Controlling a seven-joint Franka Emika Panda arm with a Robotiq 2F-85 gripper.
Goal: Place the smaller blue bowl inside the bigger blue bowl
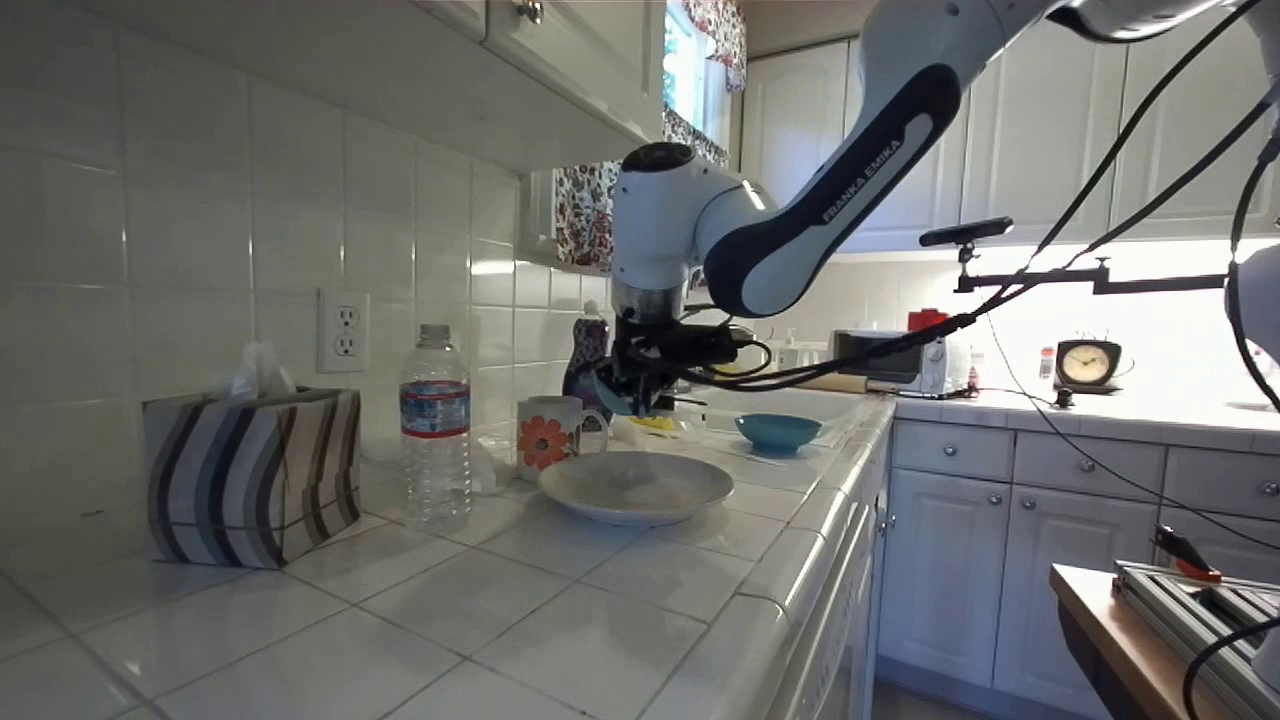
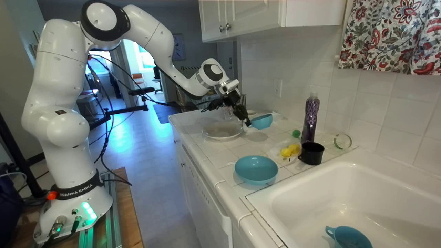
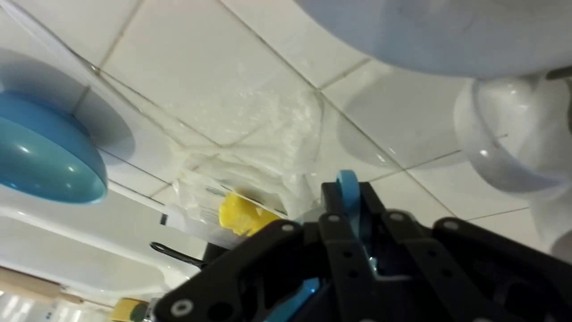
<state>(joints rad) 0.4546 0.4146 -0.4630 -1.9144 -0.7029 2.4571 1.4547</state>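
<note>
The smaller blue bowl (image 2: 262, 122) hangs tilted in the air above the counter, with my gripper (image 2: 248, 123) shut on its handle. In an exterior view the bowl (image 1: 609, 394) is partly hidden by the gripper (image 1: 645, 400). In the wrist view the fingertips (image 3: 351, 192) pinch a blue strip of the bowl (image 3: 349, 184), and the fingers hide most of the rest. The bigger blue bowl (image 2: 256, 168) stands upright on the counter near the sink, apart from the gripper. It also shows in an exterior view (image 1: 778, 434) and at the left of the wrist view (image 3: 49, 154).
A large pale dish (image 1: 636, 488), a flowered mug (image 1: 548, 438) and a water bottle (image 1: 436, 440) stand near the gripper. A yellow item (image 2: 290, 150), black cup (image 2: 311, 153) and purple bottle (image 2: 310, 119) are near the sink (image 2: 344, 193), which holds a blue cup (image 2: 350, 237).
</note>
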